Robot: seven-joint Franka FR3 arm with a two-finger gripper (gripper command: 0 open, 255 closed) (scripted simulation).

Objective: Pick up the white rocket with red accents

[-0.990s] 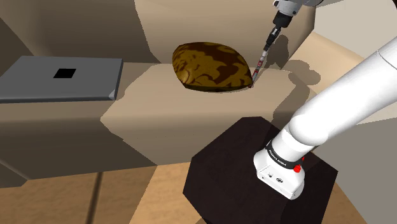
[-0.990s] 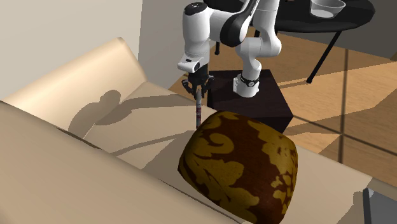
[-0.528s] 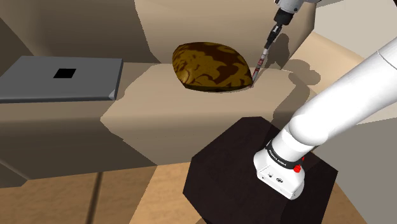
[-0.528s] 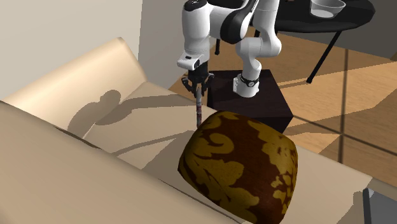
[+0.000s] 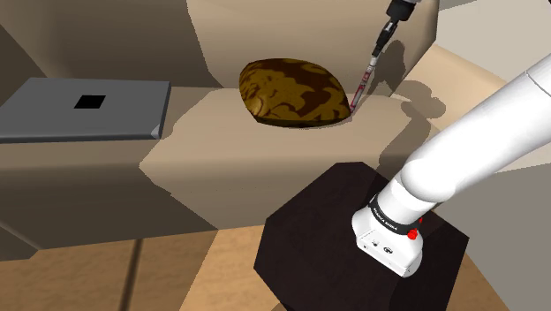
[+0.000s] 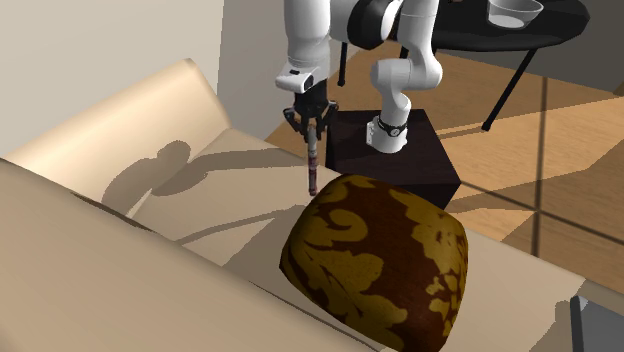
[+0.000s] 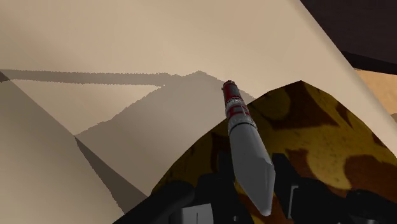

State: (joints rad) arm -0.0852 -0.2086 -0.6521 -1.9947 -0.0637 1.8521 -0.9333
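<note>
The rocket (image 5: pixel 363 85) is a slim grey-white stick with red and dark bands at its lower end. It hangs nearly upright from my gripper (image 5: pixel 382 41), which is shut on its top. In the second exterior view the rocket (image 6: pixel 313 163) dangles below the gripper (image 6: pixel 309 126), just above the beige sofa seat and beside the cushion. In the wrist view the rocket (image 7: pixel 245 144) points away from between the black fingers (image 7: pixel 289 194), its banded tip over the seat.
A brown cushion (image 5: pixel 296 93) with a gold pattern lies on the beige sofa (image 5: pixel 199 155), close to the rocket's tip. A grey flat slab (image 5: pixel 88 108) sits at the shoulder view's left. The dark stand (image 5: pixel 327 225) is near. A dark table with a bowl (image 6: pixel 512 12) stands behind the arm.
The gripper has risen steadily with the rocket in it. The rocket's lower tip has lifted away from the seat beside the cushion.
</note>
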